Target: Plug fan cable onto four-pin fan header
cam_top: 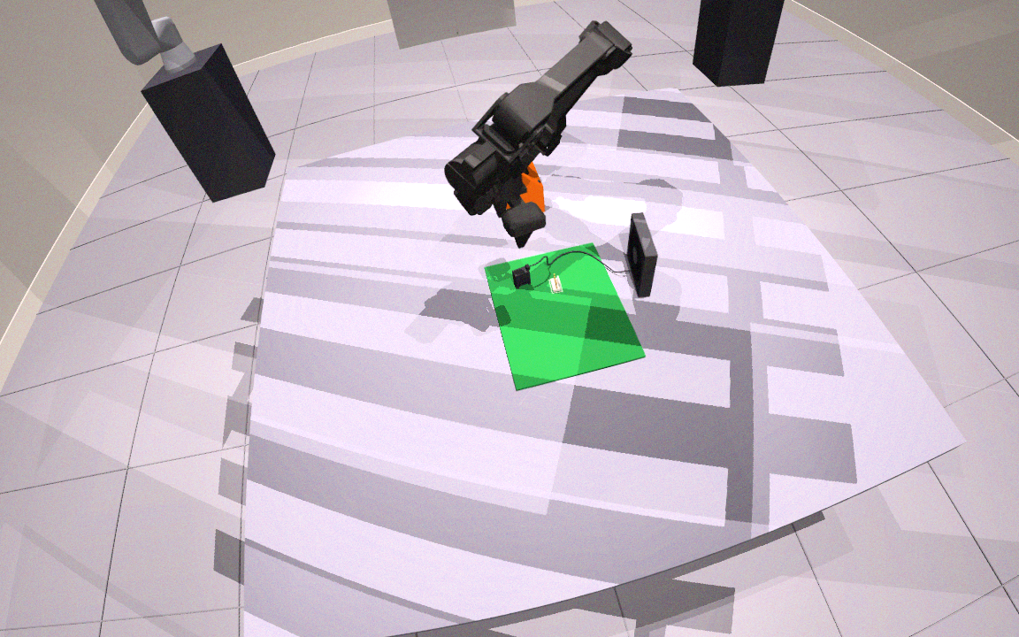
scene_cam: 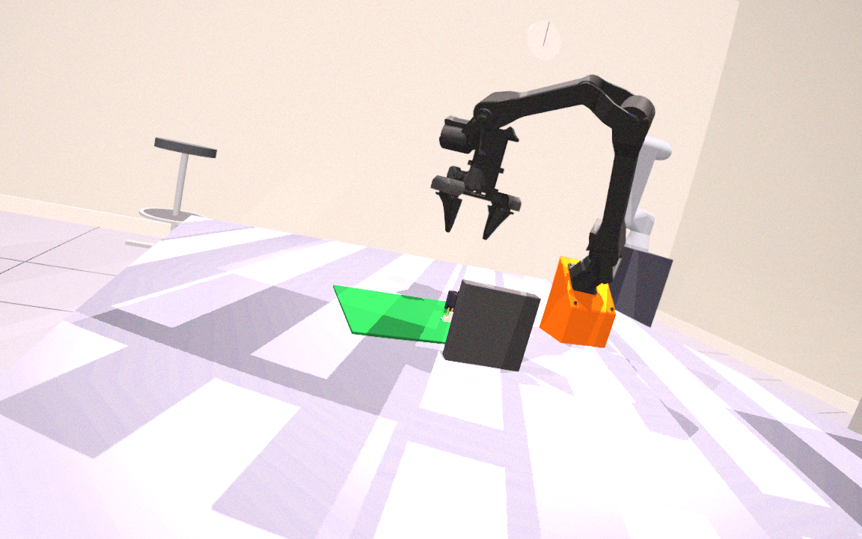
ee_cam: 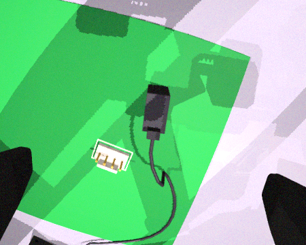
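The black plug is over the green board, off the header; whether it touches the board is unclear. The white four-pin header stands with its pins bare, left of and below the plug in the wrist view. The thin black cable runs from the plug to the fan. My gripper is wide open and empty, well above the board. The plug and header both show between its fingers in the wrist view.
The square dark fan stands upright beside the board. The orange arm base is on the table behind the board in the top view. Dark pedestals and a stool stand beyond the table.
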{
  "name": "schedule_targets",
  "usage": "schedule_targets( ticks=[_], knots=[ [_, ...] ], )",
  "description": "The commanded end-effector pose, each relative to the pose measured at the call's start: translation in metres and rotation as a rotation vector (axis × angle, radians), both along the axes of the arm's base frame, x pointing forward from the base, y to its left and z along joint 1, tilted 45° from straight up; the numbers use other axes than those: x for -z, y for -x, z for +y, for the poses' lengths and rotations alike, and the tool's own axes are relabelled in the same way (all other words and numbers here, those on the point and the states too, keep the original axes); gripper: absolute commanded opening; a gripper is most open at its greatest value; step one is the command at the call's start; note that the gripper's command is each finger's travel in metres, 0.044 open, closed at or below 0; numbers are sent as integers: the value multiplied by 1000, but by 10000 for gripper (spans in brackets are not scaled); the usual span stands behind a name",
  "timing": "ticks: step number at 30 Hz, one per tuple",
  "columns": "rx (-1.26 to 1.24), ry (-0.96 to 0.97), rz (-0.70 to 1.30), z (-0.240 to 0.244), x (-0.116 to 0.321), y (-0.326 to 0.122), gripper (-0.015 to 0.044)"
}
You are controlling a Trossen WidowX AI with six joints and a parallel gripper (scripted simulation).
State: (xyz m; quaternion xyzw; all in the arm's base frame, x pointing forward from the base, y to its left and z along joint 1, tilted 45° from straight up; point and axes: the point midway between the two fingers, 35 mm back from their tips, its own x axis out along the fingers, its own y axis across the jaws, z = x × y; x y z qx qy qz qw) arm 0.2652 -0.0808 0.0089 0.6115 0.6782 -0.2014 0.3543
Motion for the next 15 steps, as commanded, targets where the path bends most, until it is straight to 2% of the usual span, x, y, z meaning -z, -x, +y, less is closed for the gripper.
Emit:
schedule_targets(
  ticks=[1, 6, 15],
  knots=[
    [4, -12, 17, 23, 23, 0, 440],
    [3, -19, 16, 67, 64, 4, 440],
    [3, -19, 16, 71, 68, 4, 440]
  ],
)
